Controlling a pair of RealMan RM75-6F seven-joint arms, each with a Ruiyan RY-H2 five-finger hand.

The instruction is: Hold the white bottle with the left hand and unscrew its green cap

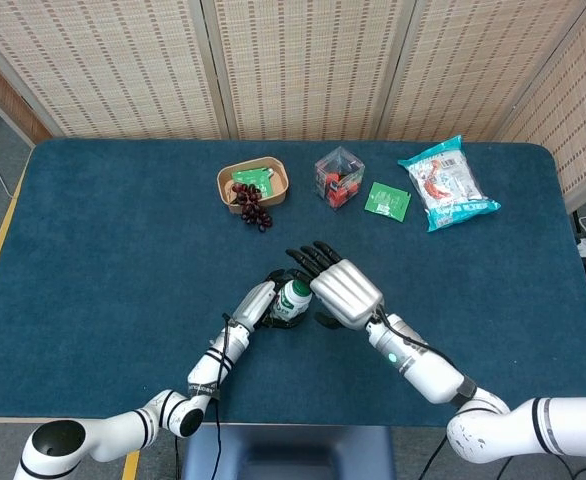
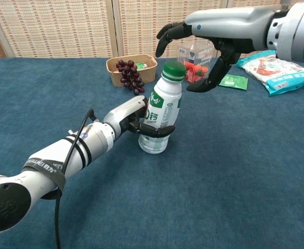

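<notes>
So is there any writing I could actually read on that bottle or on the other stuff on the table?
White bottle: green label with a large Chinese character that looks like "钙"; the smaller print is too blurred to read.
Left arm's black wristband: white lettering, too small to make out.
Snack bag: printed, unreadable.
Green packet: printed, unreadable.
Nothing readable elsewhere.

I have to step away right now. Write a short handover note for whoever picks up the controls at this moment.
Left hand: grips the white bottle low on its body, upright on the table.
Right hand: open, poised above the green cap, fingers spread, not touching it.
Done: bottle is held.
Left: lower the right hand onto the cap, grasp it and unscrew.
</notes>
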